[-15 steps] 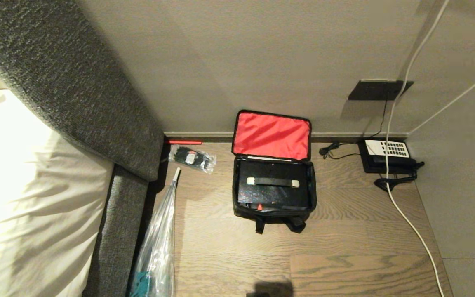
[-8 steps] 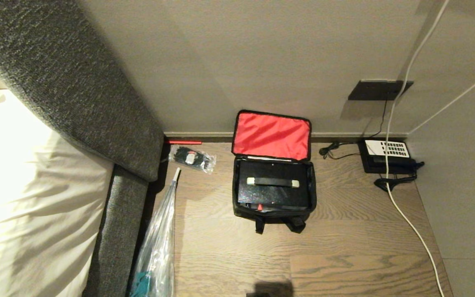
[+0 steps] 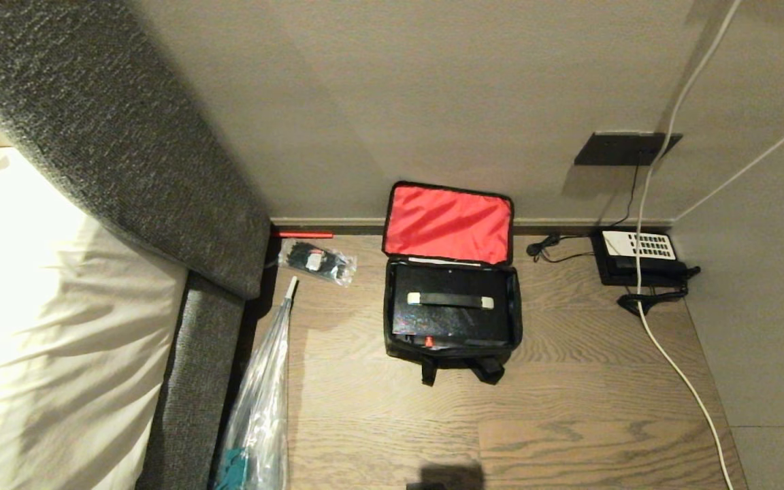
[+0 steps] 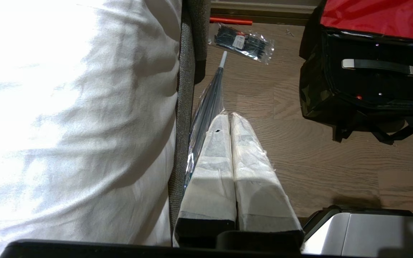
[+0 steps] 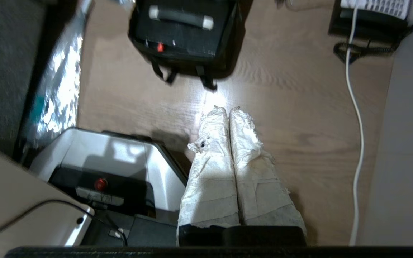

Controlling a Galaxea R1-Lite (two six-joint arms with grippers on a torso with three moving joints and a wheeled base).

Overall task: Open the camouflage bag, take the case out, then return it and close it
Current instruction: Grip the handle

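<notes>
The camouflage bag (image 3: 456, 354) stands open on the wooden floor by the wall, its red-lined lid (image 3: 448, 224) leaning back against the wall. Inside lies the black case (image 3: 450, 320), its black handle (image 3: 450, 300) facing up. Neither gripper shows in the head view. In the left wrist view my left gripper (image 4: 230, 115) is shut and empty, over the floor beside the bed, with the bag (image 4: 314, 104) off to one side. In the right wrist view my right gripper (image 5: 228, 109) is shut and empty above bare floor, short of the bag (image 5: 238, 39) and the case (image 5: 181, 36).
A black telephone (image 3: 640, 255) with a white keypad sits at the right wall, and a white cable (image 3: 671, 361) runs across the floor there. A packet of black ties (image 3: 317, 262) and a plastic-sleeved umbrella (image 3: 259, 408) lie left, beside the grey bed frame (image 3: 194, 381). My base (image 5: 95, 161) is below.
</notes>
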